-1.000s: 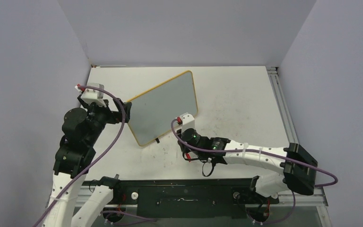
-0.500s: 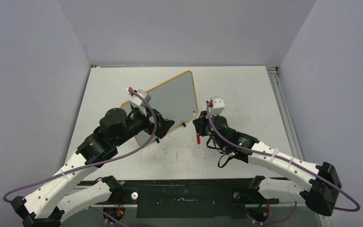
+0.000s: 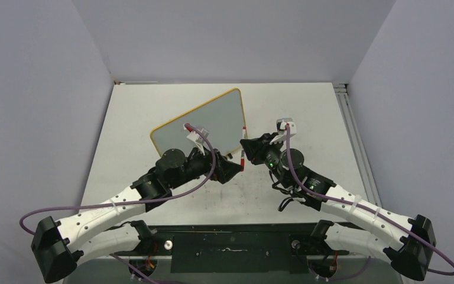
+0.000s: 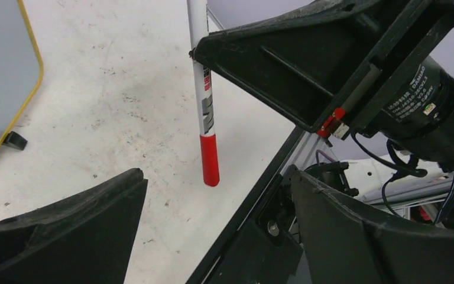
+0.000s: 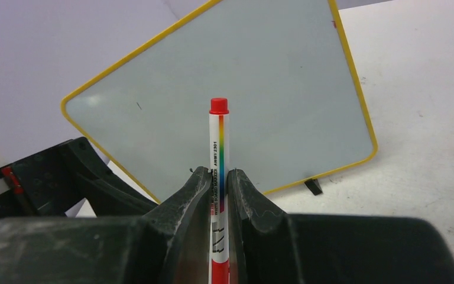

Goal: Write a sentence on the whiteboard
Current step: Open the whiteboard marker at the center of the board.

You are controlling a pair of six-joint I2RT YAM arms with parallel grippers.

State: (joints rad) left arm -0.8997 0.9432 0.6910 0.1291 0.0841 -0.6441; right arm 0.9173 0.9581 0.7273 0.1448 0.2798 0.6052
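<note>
Bearing "2301" lettering: clamped marker (image 5: pixel 219 148).

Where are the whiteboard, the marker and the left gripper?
whiteboard (image 5: pixel 260 89): right wrist view, bare grey writing surface.
marker (image 5: pixel 219 142): right wrist view, white barrel with the rainbow stripe.
left gripper (image 3: pixel 233 170): top external view, midpoint of its open jaws.

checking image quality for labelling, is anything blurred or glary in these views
Right wrist: marker print sharp, own fingers soft and dark. Left wrist: near fingers dark, marker clear. Top: even light, no glare on the whiteboard.
</note>
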